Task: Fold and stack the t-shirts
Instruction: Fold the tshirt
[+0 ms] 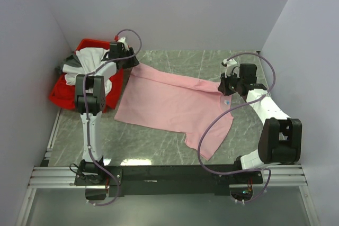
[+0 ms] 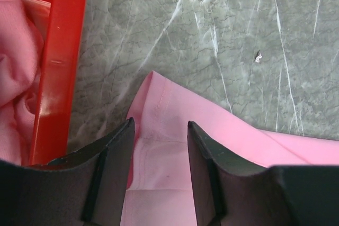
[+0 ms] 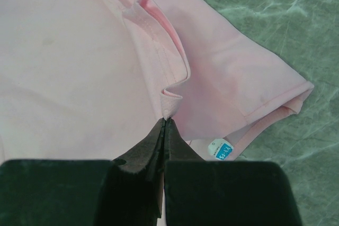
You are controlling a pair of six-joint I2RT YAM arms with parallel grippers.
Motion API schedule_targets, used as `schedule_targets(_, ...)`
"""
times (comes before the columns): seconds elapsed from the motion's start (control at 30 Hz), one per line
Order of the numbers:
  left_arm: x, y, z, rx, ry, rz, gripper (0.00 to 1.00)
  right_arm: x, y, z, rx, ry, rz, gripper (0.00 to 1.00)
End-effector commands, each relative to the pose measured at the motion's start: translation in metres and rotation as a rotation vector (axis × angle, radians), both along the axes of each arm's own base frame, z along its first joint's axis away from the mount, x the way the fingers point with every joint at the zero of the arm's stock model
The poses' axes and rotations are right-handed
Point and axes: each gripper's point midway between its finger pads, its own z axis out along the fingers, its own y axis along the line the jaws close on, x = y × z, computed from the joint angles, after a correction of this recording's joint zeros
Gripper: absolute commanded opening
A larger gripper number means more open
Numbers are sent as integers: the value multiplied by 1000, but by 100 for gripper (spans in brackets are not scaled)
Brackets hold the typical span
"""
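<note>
A light pink t-shirt (image 1: 169, 101) lies spread across the middle of the table. My left gripper (image 1: 128, 61) is open over its far left corner (image 2: 159, 125), one finger on each side of the cloth edge, just right of the red bin. My right gripper (image 1: 229, 89) is shut on a pinched fold of the pink shirt (image 3: 168, 110) near the collar, beside a small blue and white label (image 3: 220, 150). White and dark grey shirts (image 1: 87, 62) lie heaped in the red bin. More pink cloth (image 2: 16, 51) shows inside the bin in the left wrist view.
The red plastic bin (image 1: 63, 96) stands at the far left against the wall; its rim (image 2: 58, 62) is close to my left fingers. Grey walls close in the table on three sides. The arms' base rail (image 1: 169, 175) runs along the near edge.
</note>
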Motion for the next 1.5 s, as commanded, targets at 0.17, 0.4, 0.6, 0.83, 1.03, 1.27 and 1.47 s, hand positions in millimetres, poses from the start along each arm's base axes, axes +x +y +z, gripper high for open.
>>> schedule_targets(0.17,12,6,6,34,-8,10,50,5,6,12,11,-34,24,0)
schedule_targets(0.4,13,5,0,35,19,14,47,5,6,13,13,-34,22,0)
schedule_targets(0.6,12,5,-2,39,28,16,44,5,6,16,15,-42,25,0)
schedule_targets(0.83,11,6,-4,54,37,19,30,5,6,15,17,-40,25,0)
schedule_targets(1.03,11,5,8,45,14,16,7,5,7,16,18,-40,26,0)
schedule_targets(1.27,15,-2,67,-2,-103,3,1,7,2,27,-4,-74,12,0)
schedule_targets(1.47,12,-5,111,-38,-181,-8,0,9,-5,49,-39,-142,-15,0)
